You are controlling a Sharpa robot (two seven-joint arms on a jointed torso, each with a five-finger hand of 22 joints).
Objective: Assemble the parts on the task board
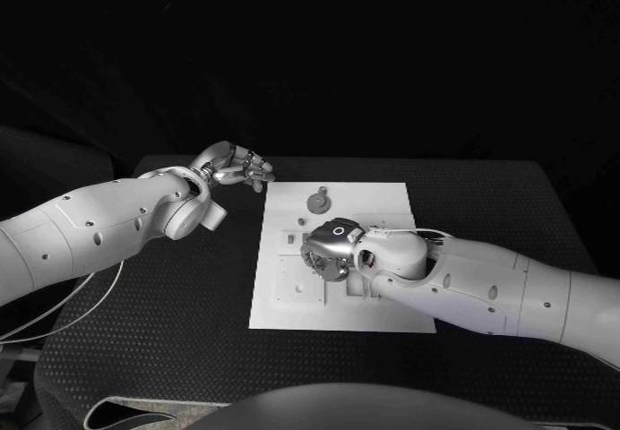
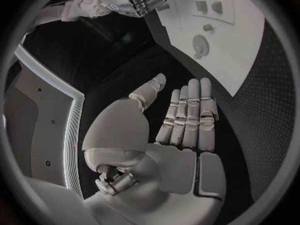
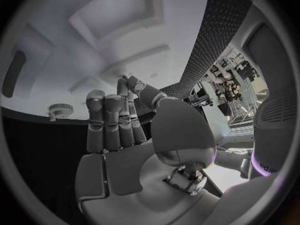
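The task board point(image 1: 339, 296) lies flat on the black table point(image 1: 155, 340). A round part point(image 1: 319, 201) sits on the board near its far edge. The right hand point(image 1: 331, 248) hovers over the board's middle, fingers bent to meet the thumb, most likely pinching a small part. The left hand point(image 1: 236, 167) hangs off the board's far left corner, fingers straight and empty.

One task board point(image 1: 339, 309), white, mid-surface | one black surface point(image 1: 155, 322) under it | one round grey part point(image 1: 319, 202) lying near the board's far edge | two small raised blocks point(image 2: 209, 7) on the board | two silver hands: left point(image 1: 234, 167) off the board's far-left corner, right point(image 1: 330, 249) over its middle
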